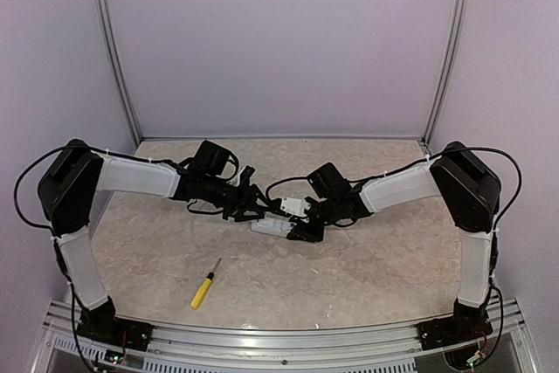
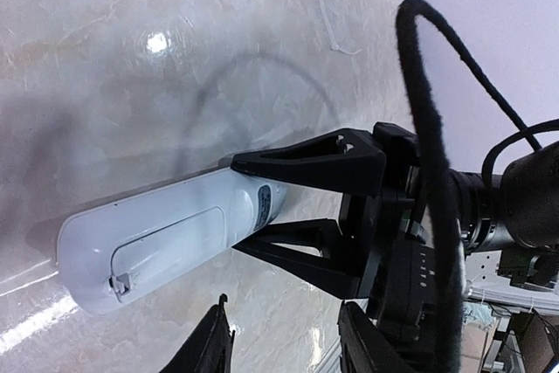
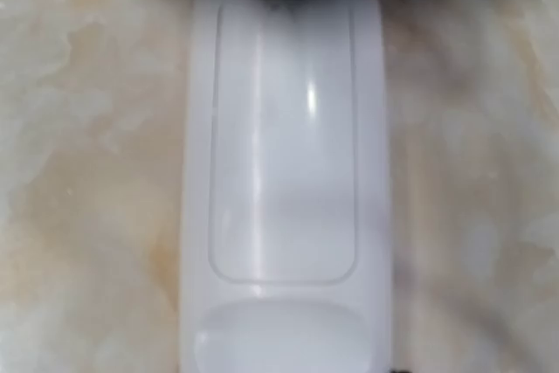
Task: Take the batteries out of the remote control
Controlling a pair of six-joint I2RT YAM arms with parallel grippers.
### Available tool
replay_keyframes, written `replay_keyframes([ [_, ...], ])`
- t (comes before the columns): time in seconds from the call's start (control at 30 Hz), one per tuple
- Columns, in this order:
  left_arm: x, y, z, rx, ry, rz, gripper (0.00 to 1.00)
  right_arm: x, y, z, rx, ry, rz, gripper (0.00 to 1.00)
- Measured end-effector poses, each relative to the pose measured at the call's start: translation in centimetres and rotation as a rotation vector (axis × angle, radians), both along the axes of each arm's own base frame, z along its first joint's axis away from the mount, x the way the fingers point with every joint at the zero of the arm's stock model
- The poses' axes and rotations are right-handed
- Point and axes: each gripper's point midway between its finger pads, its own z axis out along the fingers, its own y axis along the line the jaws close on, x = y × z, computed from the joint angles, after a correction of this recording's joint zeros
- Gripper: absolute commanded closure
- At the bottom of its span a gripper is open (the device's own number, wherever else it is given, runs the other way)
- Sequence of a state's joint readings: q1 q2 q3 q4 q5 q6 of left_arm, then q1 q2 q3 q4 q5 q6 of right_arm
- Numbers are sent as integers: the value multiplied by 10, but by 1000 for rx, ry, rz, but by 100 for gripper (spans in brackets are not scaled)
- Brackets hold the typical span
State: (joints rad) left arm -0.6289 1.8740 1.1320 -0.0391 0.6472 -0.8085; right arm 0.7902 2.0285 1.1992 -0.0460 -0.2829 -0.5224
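The white remote control (image 1: 269, 226) lies flat at the table's middle. In the left wrist view it (image 2: 157, 246) shows its back face up, with the battery cover (image 2: 166, 251) closed. The batteries are hidden inside. My right gripper (image 1: 303, 231) is shut on the remote's right end, with one black finger (image 2: 306, 159) on each side of it. In the right wrist view the remote (image 3: 284, 172) runs down the middle of the frame and my own fingers barely show. My left gripper (image 1: 260, 207) hovers just beyond the remote, open and empty (image 2: 288, 345).
A yellow-handled screwdriver (image 1: 204, 286) lies on the table near the front left. A black cable (image 2: 437, 128) loops across the left wrist view. Purple walls enclose the table at the back and sides.
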Motion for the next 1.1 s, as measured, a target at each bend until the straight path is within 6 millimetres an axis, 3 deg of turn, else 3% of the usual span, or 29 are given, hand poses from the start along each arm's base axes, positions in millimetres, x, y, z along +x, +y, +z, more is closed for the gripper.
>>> replay_keyframes([
  [0.2, 12, 22, 12, 79, -97, 47, 59, 1, 2, 1, 4, -10, 0, 96],
  [0.53, 15, 38, -11, 183, -112, 75, 59, 7, 2, 3, 50, -102, -41, 99],
  [0.9, 17, 44, -20, 200, -130, 106, 59, 12, -3, 12, -11, -486, -108, 100],
  [1.1, 21, 42, -17, 179, -154, 114, 60, 17, -11, 16, -51, -589, -139, 100],
])
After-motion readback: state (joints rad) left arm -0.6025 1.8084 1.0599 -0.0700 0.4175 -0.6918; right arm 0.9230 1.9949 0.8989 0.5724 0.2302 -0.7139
